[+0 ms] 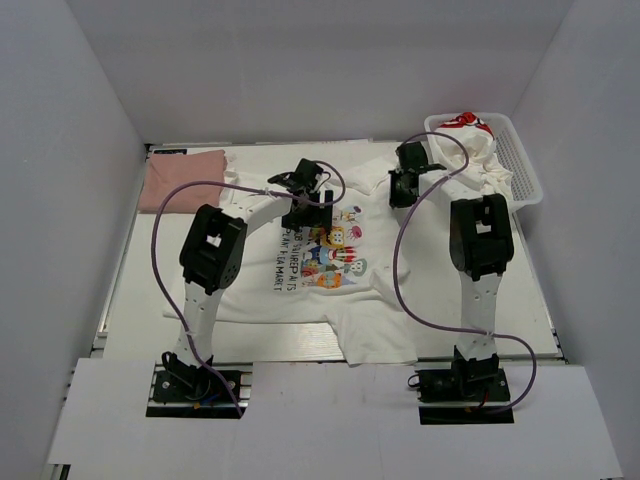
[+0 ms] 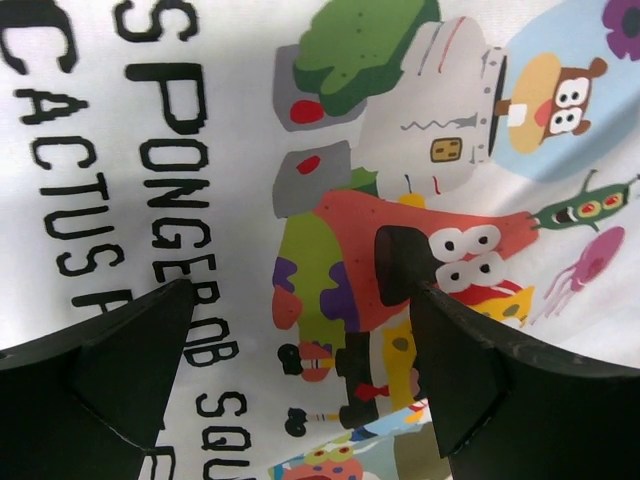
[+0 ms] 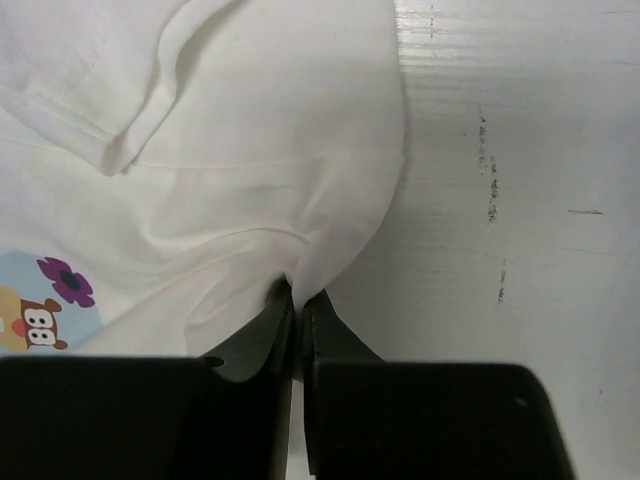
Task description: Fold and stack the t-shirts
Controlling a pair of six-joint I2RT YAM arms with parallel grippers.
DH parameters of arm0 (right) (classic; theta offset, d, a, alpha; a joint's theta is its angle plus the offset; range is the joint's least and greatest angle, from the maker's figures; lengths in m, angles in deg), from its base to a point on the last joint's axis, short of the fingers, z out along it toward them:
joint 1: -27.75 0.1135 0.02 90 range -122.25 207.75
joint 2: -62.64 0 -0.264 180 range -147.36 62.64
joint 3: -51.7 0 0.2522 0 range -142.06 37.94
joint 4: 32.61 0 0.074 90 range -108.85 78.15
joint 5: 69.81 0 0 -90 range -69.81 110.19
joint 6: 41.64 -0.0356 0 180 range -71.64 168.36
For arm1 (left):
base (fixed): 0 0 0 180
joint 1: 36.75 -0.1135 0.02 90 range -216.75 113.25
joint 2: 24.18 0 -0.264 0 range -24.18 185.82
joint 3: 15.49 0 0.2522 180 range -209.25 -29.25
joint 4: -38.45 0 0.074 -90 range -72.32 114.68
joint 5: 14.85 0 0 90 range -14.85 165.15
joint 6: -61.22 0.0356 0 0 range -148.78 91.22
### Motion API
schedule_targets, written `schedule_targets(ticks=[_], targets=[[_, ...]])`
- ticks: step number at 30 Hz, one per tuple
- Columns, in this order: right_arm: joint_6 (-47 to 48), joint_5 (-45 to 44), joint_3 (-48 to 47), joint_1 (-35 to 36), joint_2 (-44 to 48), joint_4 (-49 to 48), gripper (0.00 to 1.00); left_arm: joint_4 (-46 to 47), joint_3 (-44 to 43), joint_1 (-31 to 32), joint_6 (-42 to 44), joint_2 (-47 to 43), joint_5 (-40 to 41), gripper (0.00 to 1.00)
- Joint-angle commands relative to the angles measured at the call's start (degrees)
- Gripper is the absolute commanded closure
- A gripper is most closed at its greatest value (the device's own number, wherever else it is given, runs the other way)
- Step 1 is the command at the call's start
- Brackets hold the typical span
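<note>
A white t-shirt with a colourful cartoon print (image 1: 325, 255) lies spread on the table, print up. My left gripper (image 1: 305, 212) hangs open just above the print, its black fingers (image 2: 450, 370) apart over the cartoon (image 2: 380, 200). My right gripper (image 1: 403, 190) is shut on a pinch of the shirt's white cloth (image 3: 290, 200) near its far right shoulder, at the cloth's edge. A folded dusty-pink t-shirt (image 1: 180, 180) lies at the far left. More white tees with red print (image 1: 470, 150) are heaped in the basket.
A white mesh basket (image 1: 520, 165) stands at the far right corner. Bare white table (image 3: 520, 200) shows to the right of the pinched cloth. White walls enclose the table on three sides. Purple cables loop off both arms.
</note>
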Motion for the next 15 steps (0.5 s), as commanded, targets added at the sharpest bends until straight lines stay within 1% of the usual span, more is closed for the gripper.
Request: schedule_targets(ticks=[1,2,5,6,8,9,10,12,14,15], targets=[[0.2,-4.2,-3.5,0.0,4.9,2.7,1.00,-3.4,3.4,-0.5,0.1,1.5,6.2,0.00],[0.6,-8.0,-4.2,0.2,5.7,3.4,1.00,-3.9,4.0,-0.5,-0.4,1.5,6.9,0.00],[1.3,-14.3,-5.3,1.5,9.1,8.1,1.00,-4.4,4.6,-0.5,-1.0,2.1,9.7,0.00],[1.5,-17.6,-5.8,2.0,9.5,11.7,1.00,-4.4,4.6,-0.5,-1.0,2.1,10.9,0.00],[1.4,-21.0,-7.4,3.4,10.5,15.5,1.00,-4.4,5.8,-0.5,-1.0,2.1,11.4,0.00],[1.7,-24.7,-8.4,4.9,10.7,17.6,1.00,-4.4,5.8,-0.5,-1.0,2.1,12.2,0.00],[1.8,-25.6,-8.9,5.1,10.7,19.1,1.00,-4.4,5.8,-0.5,-1.0,2.6,12.9,0.00],[2.0,-27.4,-11.5,7.1,10.4,20.7,1.00,-4.4,5.8,-0.5,-1.0,2.6,13.5,0.00],[3.7,-28.7,-14.3,10.2,9.3,25.5,1.00,-4.4,5.8,-0.5,-1.0,2.6,14.0,0.00],[4.4,-29.8,-21.7,11.3,5.2,27.5,1.00,-4.4,6.3,-0.5,-1.0,2.6,14.0,0.00]])
